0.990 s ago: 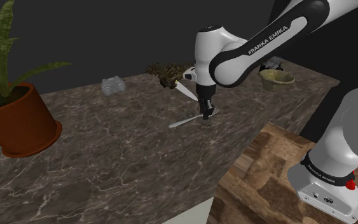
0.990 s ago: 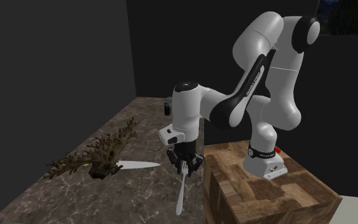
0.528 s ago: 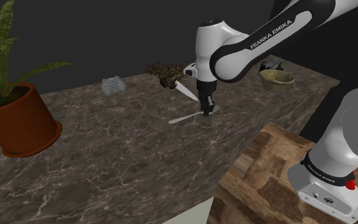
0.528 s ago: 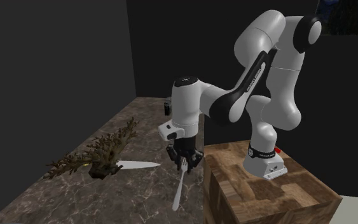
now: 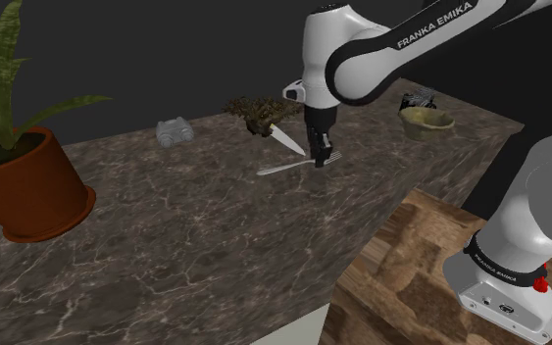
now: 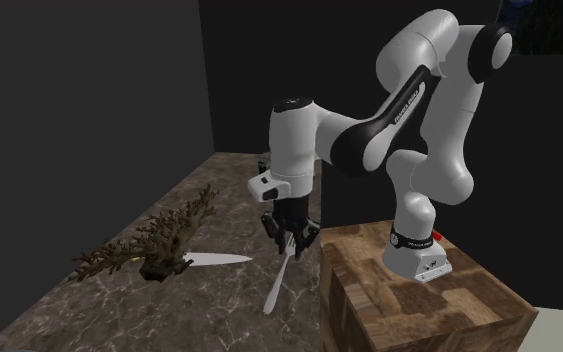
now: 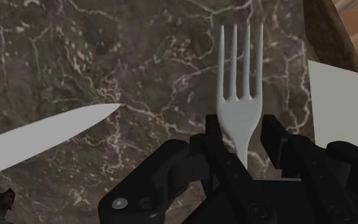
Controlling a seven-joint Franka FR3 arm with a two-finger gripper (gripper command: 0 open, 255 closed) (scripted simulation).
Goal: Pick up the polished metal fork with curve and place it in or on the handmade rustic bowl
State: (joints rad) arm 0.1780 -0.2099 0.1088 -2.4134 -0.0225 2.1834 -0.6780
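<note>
End effector (image 7: pixel 241 132) w/ fork (image 7: pixel 238 89) clamped tight

The fork (image 7: pixel 238 95) is rendered smooth, matt and pale grey-white. The countertop (image 5: pixel 185 235) is shown as dark, pale-veined marble. The stand (image 6: pixel 419 310) is drawn in patchy wood grain. The gripper (image 7: pixel 241 137) is finished matt black, the arm (image 6: pixel 294 150) glossy white. At the shoulder view's nine o'clock, the pot (image 5: pixel 33 191) is given a terracotta look.

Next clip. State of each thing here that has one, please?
fork: clasped at its neck by the fingers, off the countertop.
gripper: shut on the fork.
knife: lying flat on the countertop.
bowl: upright, no fork in it.
potted plant: upright.
</note>
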